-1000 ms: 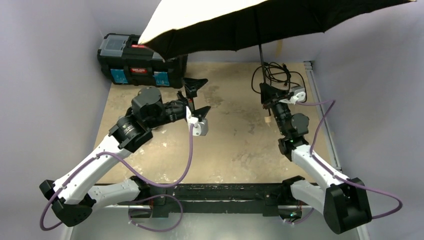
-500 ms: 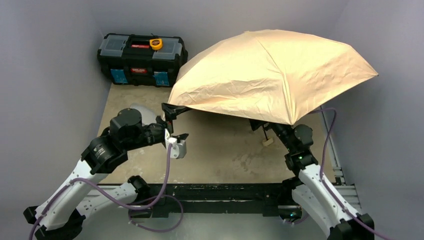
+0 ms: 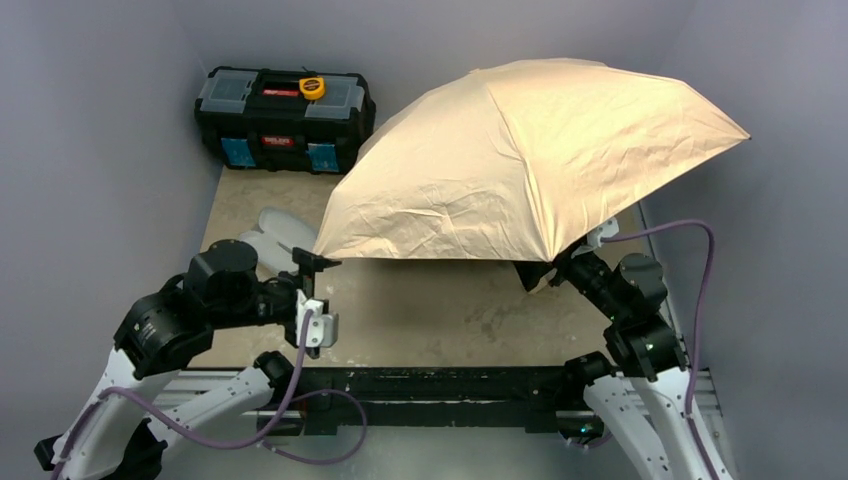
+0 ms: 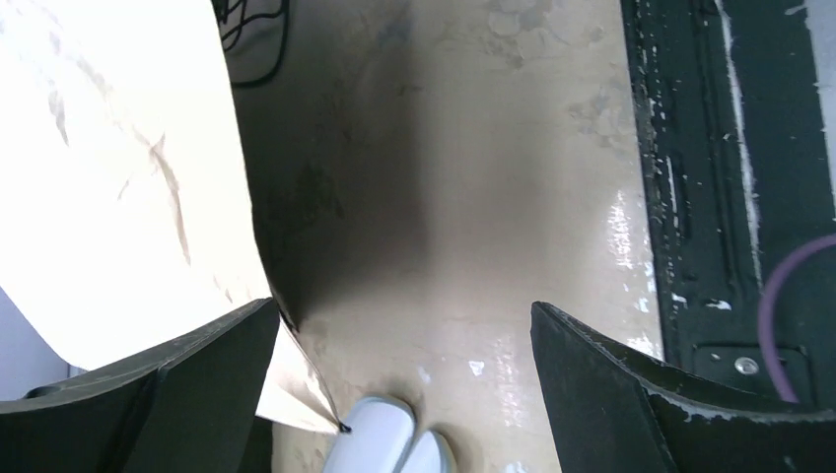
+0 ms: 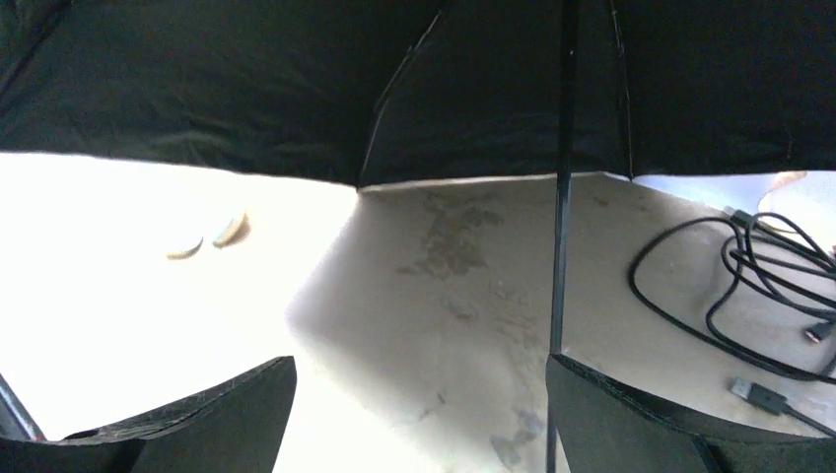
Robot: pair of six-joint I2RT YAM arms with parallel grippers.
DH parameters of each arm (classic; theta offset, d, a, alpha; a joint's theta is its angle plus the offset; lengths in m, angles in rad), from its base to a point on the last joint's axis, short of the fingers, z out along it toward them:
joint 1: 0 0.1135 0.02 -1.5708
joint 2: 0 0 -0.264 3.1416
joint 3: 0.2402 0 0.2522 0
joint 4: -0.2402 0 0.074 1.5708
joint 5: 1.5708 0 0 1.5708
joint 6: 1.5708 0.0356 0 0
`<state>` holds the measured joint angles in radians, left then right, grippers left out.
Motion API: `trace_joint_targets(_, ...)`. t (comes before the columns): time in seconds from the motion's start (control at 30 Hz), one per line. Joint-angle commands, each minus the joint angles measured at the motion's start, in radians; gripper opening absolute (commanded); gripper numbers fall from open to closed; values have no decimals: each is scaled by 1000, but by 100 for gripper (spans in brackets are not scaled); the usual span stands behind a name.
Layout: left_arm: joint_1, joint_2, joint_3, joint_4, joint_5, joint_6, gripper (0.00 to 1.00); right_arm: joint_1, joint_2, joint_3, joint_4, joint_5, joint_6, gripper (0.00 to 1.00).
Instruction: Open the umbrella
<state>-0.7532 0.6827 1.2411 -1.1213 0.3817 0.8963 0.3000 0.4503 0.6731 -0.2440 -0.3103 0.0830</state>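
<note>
The umbrella (image 3: 530,150) is open, its tan canopy spread over the right half of the table with its front rim well above the tabletop. My left gripper (image 3: 318,295) stands open just left of the rim; in the left wrist view the canopy (image 4: 118,177) and a rib tip (image 4: 343,428) lie by the left finger, with nothing between the open fingers (image 4: 404,335). My right gripper (image 3: 560,272) sits at the canopy's right front edge, partly hidden. It is open (image 5: 419,379) under the black lining (image 5: 296,89), the thin shaft (image 5: 562,197) close beside its right finger. The handle is hidden.
A black toolbox (image 3: 285,118) with a yellow tape measure (image 3: 312,87) on its lid stands at the back left. A pale fabric sleeve (image 3: 280,232) lies near the left gripper. A black cable (image 5: 730,286) is coiled under the canopy at the right.
The right gripper has opened and let go of the umbrella. The open canopy is still over the table. Both arms pulled back toward the near edge.
</note>
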Motion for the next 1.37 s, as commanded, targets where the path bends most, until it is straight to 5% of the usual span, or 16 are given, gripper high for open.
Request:
trace_joint_targets(0.0,-3,0,37,-110,-32,-85,100,-4,-17,119,-265,-18,-182,99)
trace_joint_targets(0.13,-1,-86,1,-52,-76,-225,100,-4,-96,161,-297,160,-193,99)
trace_joint_targets(0.23,34,-158,-49,12,-273,-340,100,-9,-143,216,-332,282,-161,99)
trace_joint_targets(0.37,140,-141,2,-71,-483,-490,100,-69,-160,317,-409,329,-156,99)
trace_joint_targets(0.57,356,-155,77,-104,-531,-530,100,-118,-171,445,-519,372,-228,99)
trace_joint_targets(0.67,400,-167,107,-164,-564,-590,100,-149,-200,448,-546,404,-247,99)
trace_joint_targets(0.93,416,-135,-9,-166,-943,-720,100,-202,-218,416,-543,411,-251,99)
trace_joint_targets(1.33,543,-170,-36,-98,-913,-770,100,-217,-166,412,-505,340,-236,99)
